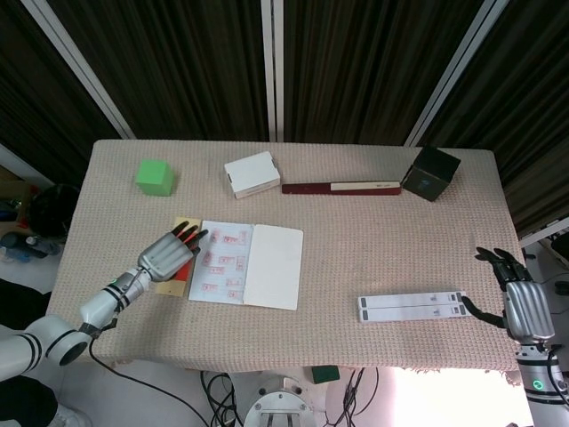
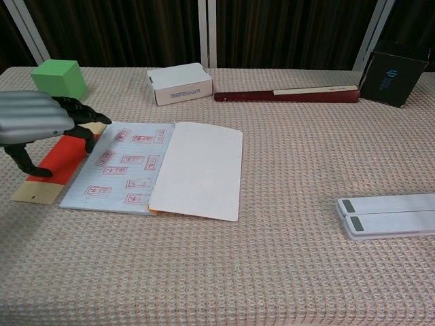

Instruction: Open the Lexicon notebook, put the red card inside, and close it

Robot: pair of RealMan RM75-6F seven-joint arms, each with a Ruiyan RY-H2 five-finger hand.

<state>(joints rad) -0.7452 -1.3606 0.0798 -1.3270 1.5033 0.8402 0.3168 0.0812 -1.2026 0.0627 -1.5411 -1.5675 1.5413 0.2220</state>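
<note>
Left hand [image 2: 37, 125], metal-backed with dark fingers spread, holds nothing over the flat red card [image 2: 60, 163]; the open notebook [image 2: 163, 170] lies just at its 3 o'clock on woven cloth. Right hand [image 1: 523, 302] hangs empty, fingers apart, beside the white bars [image 1: 412, 307]

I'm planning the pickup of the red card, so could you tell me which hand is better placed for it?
The left hand. It hovers directly over the red card, which lies beside the open notebook. The right hand is at the table's far right edge, beyond the white case, holding nothing.
</note>
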